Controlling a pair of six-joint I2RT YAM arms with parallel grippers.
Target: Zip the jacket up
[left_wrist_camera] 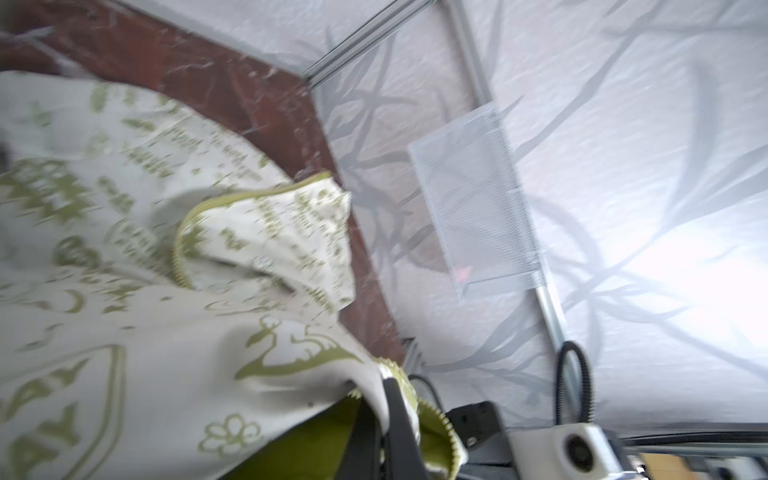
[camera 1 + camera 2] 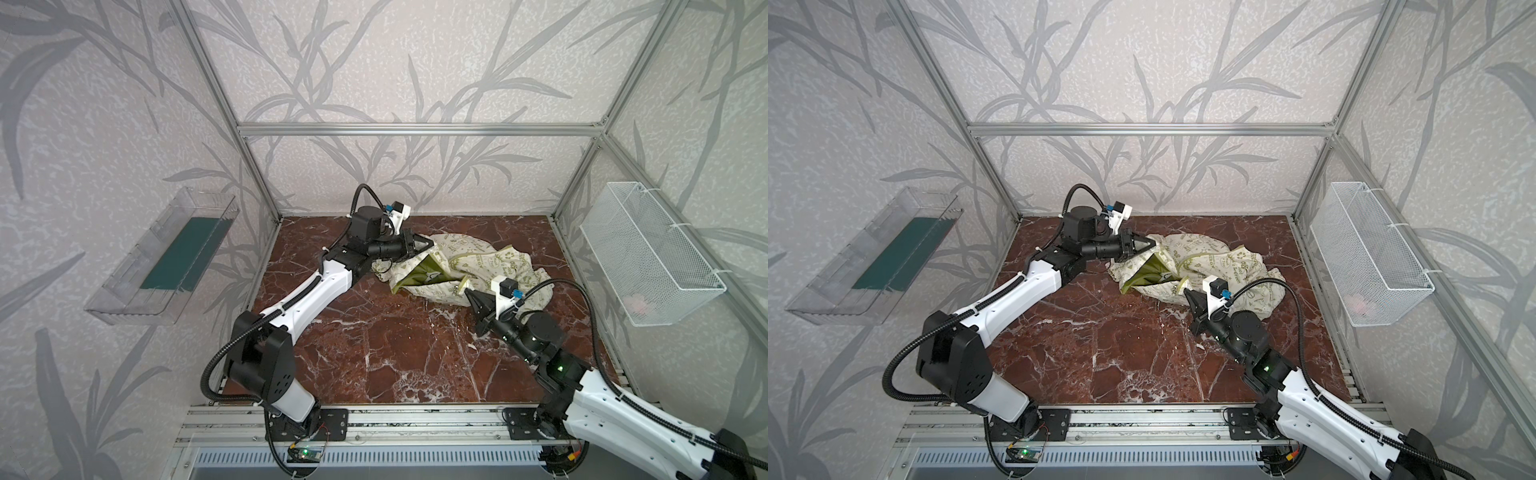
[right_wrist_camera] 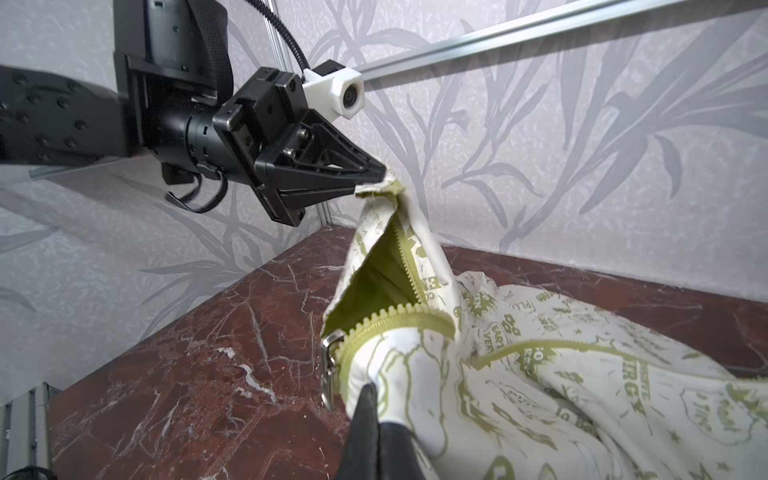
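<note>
Two arms meet over a red-brown marbled tabletop (image 2: 374,353) fenced by aluminium frame posts and leaf-patterned walls. On the left wall hangs a clear plastic tray with a dark green insert (image 2: 166,257), well apart from the work. Most of the near half of the tabletop lies bare, so open room is widest in front of the garment, while its far side sits close to the back wall.

Next, the left pincer (image 2: 428,242) is clenched on a corner of the small cream jacket printed with olive-green doodles and words (image 2: 478,266), lifting that corner off the tabletop; the right wrist view shows the black tips pinching the fabric edge (image 3: 380,176).

From that raised corner the jacket's long axis runs toward the right and a little nearer, ending in a crumpled heap beside the right arm. Its front gapes open, showing olive-green lining (image 2: 1148,274) between two separated rows of green zipper teeth (image 3: 399,316), with a silver metal slider (image 3: 330,357) at the lower end.

Further right, the right pincer (image 2: 467,293) is clamped on the jacket's cream fabric just beside that slider. A white wire-mesh basket (image 2: 648,253) hangs on the right wall, clear of the cloth.
</note>
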